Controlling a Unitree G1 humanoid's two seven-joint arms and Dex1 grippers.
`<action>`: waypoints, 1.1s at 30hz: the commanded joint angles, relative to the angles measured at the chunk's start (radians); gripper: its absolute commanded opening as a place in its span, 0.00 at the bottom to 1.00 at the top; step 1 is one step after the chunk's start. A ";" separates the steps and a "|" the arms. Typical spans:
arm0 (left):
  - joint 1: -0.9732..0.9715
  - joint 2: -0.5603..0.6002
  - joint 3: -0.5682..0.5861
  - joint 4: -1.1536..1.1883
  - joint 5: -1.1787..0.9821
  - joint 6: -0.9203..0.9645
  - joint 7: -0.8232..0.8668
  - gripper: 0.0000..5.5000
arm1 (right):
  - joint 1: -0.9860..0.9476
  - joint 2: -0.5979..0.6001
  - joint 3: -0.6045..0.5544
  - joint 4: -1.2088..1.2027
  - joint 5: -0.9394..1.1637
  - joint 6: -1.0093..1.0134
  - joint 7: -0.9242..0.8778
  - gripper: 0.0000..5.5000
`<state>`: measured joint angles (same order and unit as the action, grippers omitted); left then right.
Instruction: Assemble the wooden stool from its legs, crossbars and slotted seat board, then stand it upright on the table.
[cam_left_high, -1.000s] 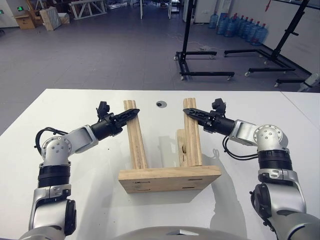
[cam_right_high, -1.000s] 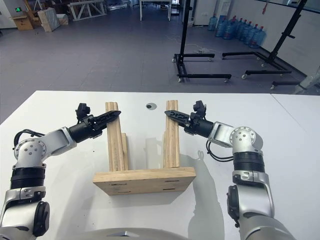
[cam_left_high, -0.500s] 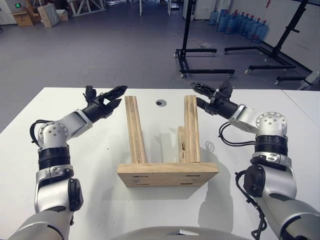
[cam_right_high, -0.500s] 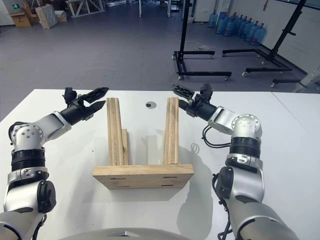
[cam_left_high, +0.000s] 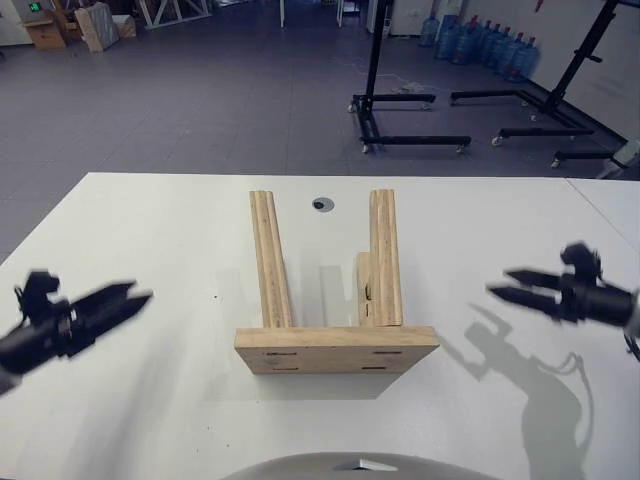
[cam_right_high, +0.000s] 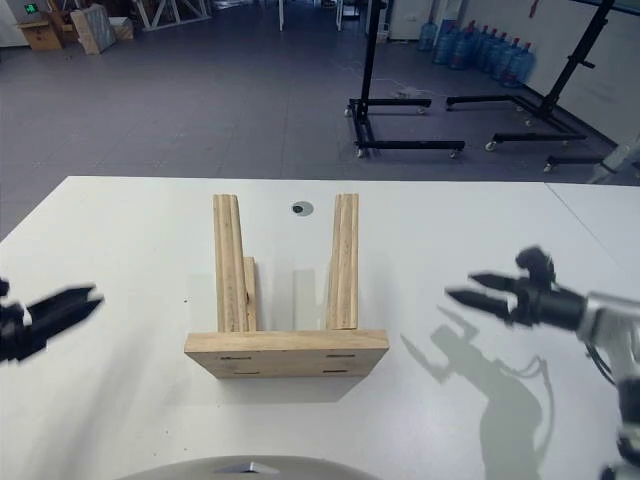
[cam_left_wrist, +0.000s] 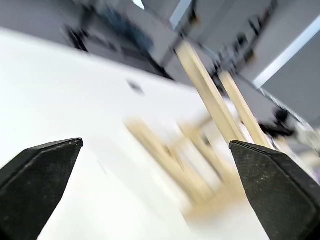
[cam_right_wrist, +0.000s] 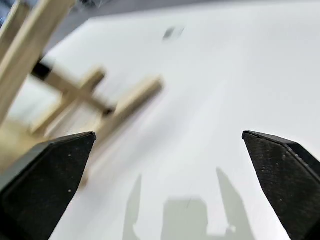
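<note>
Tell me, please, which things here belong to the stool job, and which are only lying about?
Belong to the job:
- wooden stool, with its seat board and legs
- left pincer and right pincer, both open, apart from the stool
- white table

Only lying about:
- round hole in the table
- black wheeled stands, water bottles, cardboard boxes on the floor behind

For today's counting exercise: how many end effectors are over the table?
2. The left end effector is left of the wooden stool, the right end effector right of it; both open, touching nothing.
</note>
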<state>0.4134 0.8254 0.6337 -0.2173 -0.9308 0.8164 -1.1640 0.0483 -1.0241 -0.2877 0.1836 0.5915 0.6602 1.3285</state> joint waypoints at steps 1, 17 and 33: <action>0.110 0.018 -0.179 -0.192 0.201 -0.186 -0.059 0.98 | 0.107 -0.076 0.133 -0.145 -0.078 -0.129 0.173 0.98; -0.082 -0.115 -0.484 -0.286 0.252 -0.256 0.109 0.98 | -0.002 0.245 0.280 -0.404 0.021 -0.036 -0.079 0.98; -0.139 -0.130 -0.577 -0.233 0.292 -0.269 0.152 0.67 | 0.000 0.265 0.362 -0.379 -0.032 -0.079 -0.089 0.69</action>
<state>0.2748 0.6788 0.0604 -0.4539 -0.6495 0.5418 -1.0139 0.0526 -0.7488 0.0767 -0.1991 0.5602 0.5766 1.2387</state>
